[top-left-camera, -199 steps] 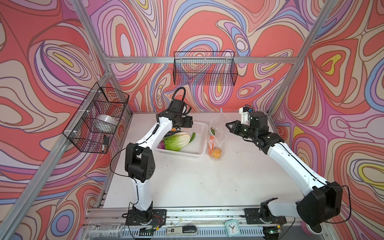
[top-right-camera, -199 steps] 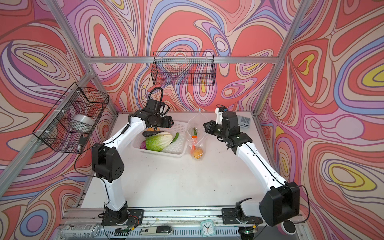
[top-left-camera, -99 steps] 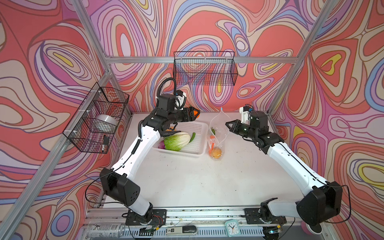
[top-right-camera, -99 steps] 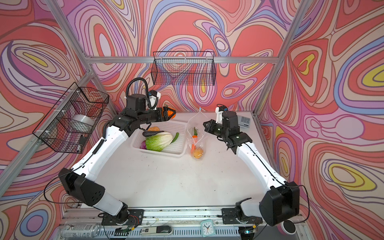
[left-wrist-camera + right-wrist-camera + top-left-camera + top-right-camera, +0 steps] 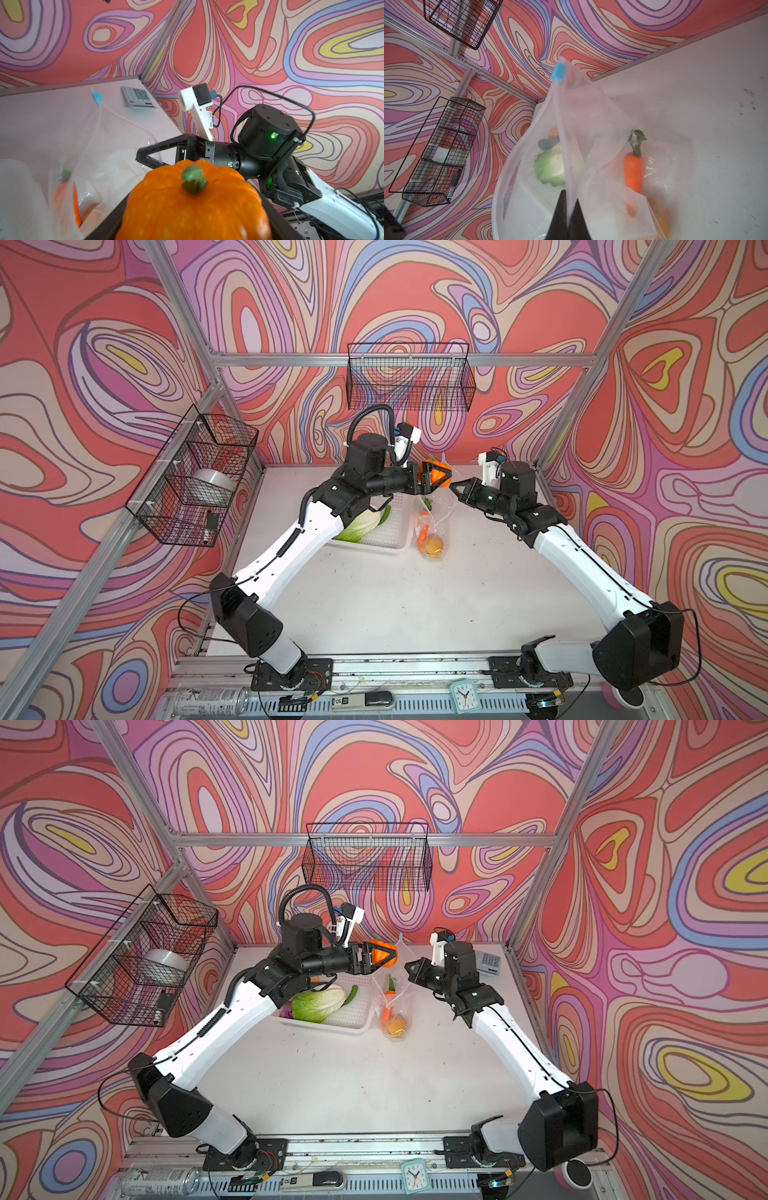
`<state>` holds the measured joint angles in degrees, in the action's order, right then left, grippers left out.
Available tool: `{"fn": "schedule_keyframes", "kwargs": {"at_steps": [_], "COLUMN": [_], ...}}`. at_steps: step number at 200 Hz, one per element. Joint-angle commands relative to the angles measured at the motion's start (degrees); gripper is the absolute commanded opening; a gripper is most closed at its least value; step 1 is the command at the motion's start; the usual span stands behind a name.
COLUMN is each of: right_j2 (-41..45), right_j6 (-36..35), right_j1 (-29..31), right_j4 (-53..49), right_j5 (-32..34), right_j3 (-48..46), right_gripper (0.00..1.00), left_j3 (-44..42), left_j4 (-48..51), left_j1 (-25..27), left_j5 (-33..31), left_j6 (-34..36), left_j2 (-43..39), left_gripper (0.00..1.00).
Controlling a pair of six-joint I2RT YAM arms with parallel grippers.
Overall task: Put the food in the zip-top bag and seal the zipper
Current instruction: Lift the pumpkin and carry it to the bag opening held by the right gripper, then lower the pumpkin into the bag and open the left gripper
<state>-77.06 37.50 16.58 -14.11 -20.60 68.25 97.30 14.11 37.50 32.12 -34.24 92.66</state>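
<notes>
Left gripper [image 5: 441, 478]: the fingers [image 5: 104, 225] are spread wide and clamped on the pumpkin [image 5: 435, 475], one on each flank, with its green stem facing the wrist camera. In both top views the pumpkin is held off the table [image 5: 374, 605], between the finger pads and short of the tips. Right gripper [image 5: 457, 488]: the jaws are drawn together, and the right wrist view shows the fingertips [image 5: 560, 204] pinching a fold of the bag's film near its mouth. The bag [image 5: 438, 512] hangs from that pinch, and its lower end rests on the table below the right fingertips. The zipper runs up and away from the pinch to the blue slider [image 5: 559, 71], which stands at the bag's top corner, beyond both sets of fingertips. The bag mouth gapes on the side facing the left fingers. The two grippers face each other tip to tip, near but apart, with the pumpkin just beside and above the mouth. Inside the bag, below the right fingertips, lie a carrot [image 5: 634, 172] and a round orange-yellow piece [image 5: 434, 546] at the bottom. The basket [image 5: 392, 531] sits under the left forearm, behind the left fingers, and the cabbage [image 5: 318, 1004] lies in it. A calculator [image 5: 490, 961] lies on the table behind the right wrist.
</notes>
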Motion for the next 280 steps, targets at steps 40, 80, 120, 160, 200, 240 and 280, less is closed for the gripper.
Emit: {"fn": "schedule_keyframes", "kwargs": {"at_steps": [40,80,120,160,200,240,280], "right_j2": [4.2,4.6,4.0,2.8,2.5,2.3,2.2], "right_j6": [-0.8,-1.4,-1.6,-0.9,-0.5,-0.4,-0.4], "right_j1": [-0.1,-0.1,-0.1,-0.1,-0.1,-0.1,-0.1], "right_j4": [1.2,0.8,1.6,2.7,3.4,3.7,3.6], "right_j5": [0.6,0.6,-0.3,-2.0,-3.0,-3.5,-3.4], "right_j3": [-0.8,-1.3,-1.5,-1.9,-2.2,-2.4,-2.4], "right_gripper": [0.0,0.0,0.0,0.0,0.0,0.0,0.0], "left_j3": [8.5,10.5,13.4,17.9,21.2,23.3,23.6], "left_j4": [11.1,16.7,22.2,28.4,32.4,33.4,32.9], "left_j1": [0.6,0.7,1.6,2.8,3.3,3.3,3.4], "left_j5": [-6.7,-12.7,-17.5,-21.6,-25.9,-26.0,-26.3], "left_j6": [3.9,7.0,10.5,13.2,13.7,13.5,13.5], "left_j2": [10.0,13.2,15.8,19.4,22.6,24.0,23.5], "left_gripper": [0.69,0.68,0.69,0.71,0.71,0.78,0.91]}}
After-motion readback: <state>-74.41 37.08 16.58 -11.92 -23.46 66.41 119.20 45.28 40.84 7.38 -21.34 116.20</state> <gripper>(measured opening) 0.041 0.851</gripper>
